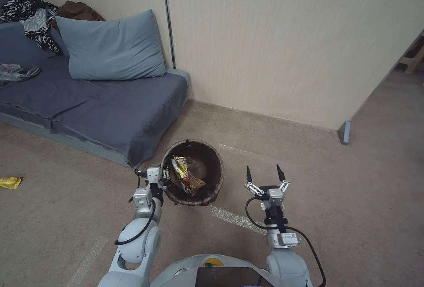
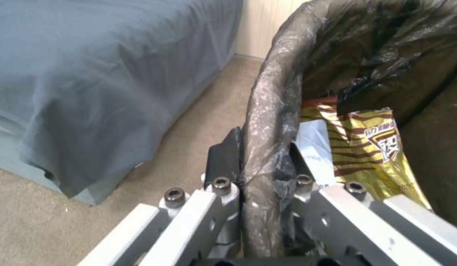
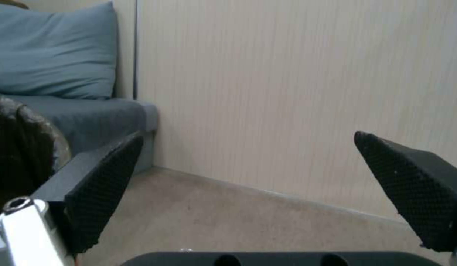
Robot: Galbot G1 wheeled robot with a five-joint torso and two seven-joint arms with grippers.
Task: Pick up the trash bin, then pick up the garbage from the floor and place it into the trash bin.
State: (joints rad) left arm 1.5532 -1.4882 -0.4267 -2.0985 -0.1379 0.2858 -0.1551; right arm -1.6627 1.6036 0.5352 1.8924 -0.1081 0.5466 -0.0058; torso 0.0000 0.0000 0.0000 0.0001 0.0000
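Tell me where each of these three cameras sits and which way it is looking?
Head view: on the robot's head, looking down at carpet, sofa, trash bin; both arms show.
Left wrist view: on the left arm, facing the bin; left gripper clamps the lined rim, a yellow wrapper inside.
Right wrist view: on the right arm, facing the wall; right gripper open, empty.
Shared: all three show the bin and sofa.

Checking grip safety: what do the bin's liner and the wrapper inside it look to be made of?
The trash bin liner looks like thin dark plastic film, crinkled and glossy where the left end effector pinches it. The wrapper looks like shiny printed foil, gold with brown stripes.
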